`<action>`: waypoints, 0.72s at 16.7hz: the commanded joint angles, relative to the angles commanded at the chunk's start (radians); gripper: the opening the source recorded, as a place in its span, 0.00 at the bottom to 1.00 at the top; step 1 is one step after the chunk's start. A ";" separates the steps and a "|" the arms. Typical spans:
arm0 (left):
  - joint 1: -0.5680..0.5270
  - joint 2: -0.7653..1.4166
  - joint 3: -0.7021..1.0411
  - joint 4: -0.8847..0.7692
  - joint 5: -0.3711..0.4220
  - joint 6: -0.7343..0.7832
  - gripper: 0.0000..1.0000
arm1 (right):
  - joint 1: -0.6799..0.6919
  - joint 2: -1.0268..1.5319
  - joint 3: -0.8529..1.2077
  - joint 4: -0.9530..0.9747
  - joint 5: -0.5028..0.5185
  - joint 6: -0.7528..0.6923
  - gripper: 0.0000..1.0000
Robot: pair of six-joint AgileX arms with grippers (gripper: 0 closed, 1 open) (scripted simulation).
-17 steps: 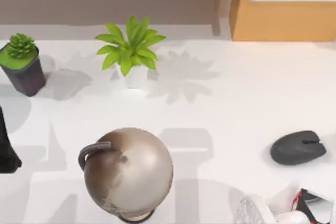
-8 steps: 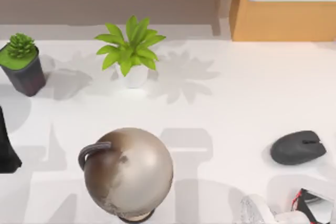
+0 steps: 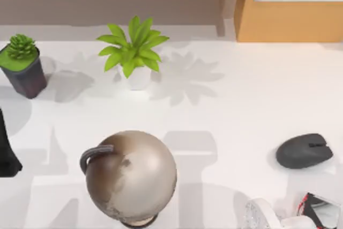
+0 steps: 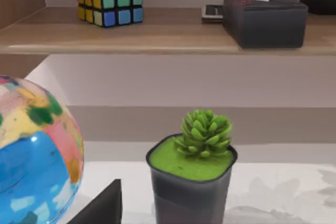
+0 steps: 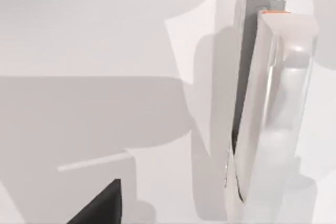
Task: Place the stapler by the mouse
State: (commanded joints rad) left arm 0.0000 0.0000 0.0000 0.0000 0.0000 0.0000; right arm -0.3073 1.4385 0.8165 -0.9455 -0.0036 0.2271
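A white table (image 3: 241, 105) carries a globe (image 3: 131, 176), two potted plants and a mouse (image 3: 304, 150).
The globe stands front left; a leafy plant (image 3: 134, 46) fills a white pot at the rear, a succulent (image 3: 21, 46) a dark pot (image 3: 29, 79) far left; the mouse lies at the right edge; the white stapler (image 5: 262, 114) lies just below the right arm's camera; the right gripper (image 3: 319, 213), cut off at the front right corner, hides its grip; the left arm (image 3: 6, 154) sits parked far left.
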 joint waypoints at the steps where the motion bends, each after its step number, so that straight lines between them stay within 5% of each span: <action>1: 0.000 0.000 0.000 0.000 0.000 0.000 1.00 | -0.001 0.002 -0.002 0.003 0.000 0.001 1.00; 12: 0.000 0.000 0.000 0.000 0.000 0.000 1.00 | -0.002 0.112 -0.123 0.233 0.000 0.006 1.00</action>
State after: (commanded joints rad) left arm 0.0000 0.0000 0.0000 0.0000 0.0000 0.0000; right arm -0.3094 1.5504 0.6933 -0.7127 -0.0037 0.2326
